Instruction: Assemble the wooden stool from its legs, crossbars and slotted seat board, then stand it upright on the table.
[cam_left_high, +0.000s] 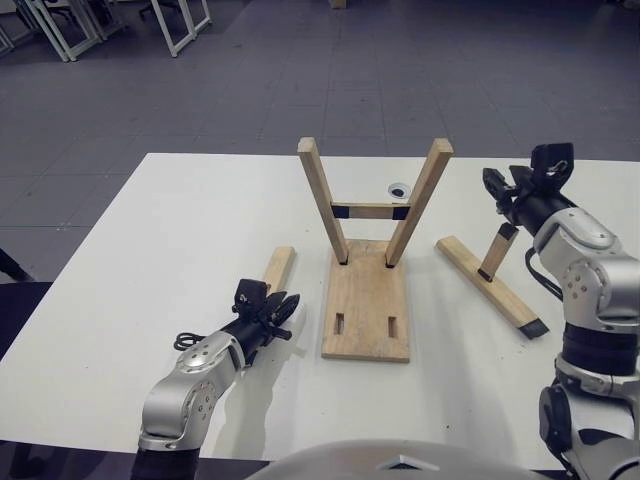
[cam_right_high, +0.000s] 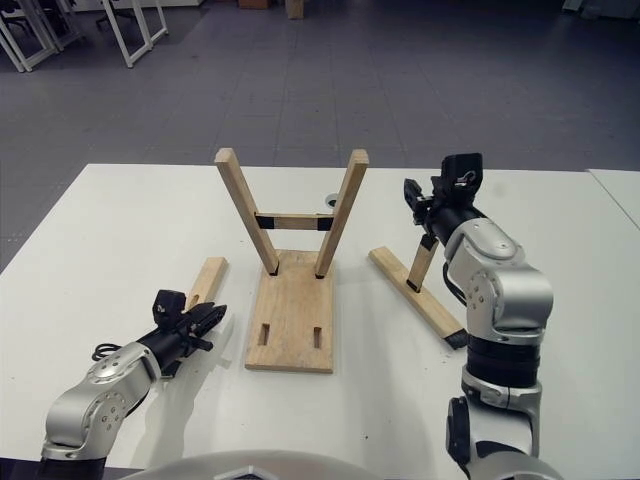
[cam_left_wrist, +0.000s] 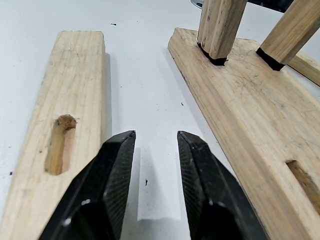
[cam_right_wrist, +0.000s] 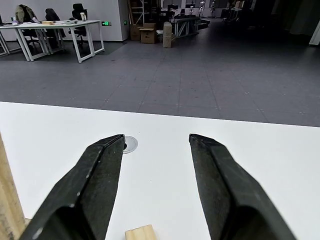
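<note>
White table (cam_left_high: 150, 260), head view: seat board (cam_left_high: 366, 310) mid-table, two legs (cam_left_high: 322, 200) plus crossbar (cam_left_high: 370, 211) slotted into its far end. Left wrist: left gripper (cam_left_wrist: 156, 137) open, empty, between loose leg (cam_left_wrist: 65, 125) and seat board. Right wrist: right gripper (cam_right_wrist: 156, 139) part open, empty, above crossbar stub (cam_right_wrist: 141, 233) near the right edge.

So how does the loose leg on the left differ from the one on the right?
The left leg has an empty slot; the right leg has a crossbar standing tilted in it. The left leg lies close beside the seat board, roughly along its edge; the right leg lies angled away from it. Both lie flat on the table, ungripped; the left gripper and right gripper are open.
</note>
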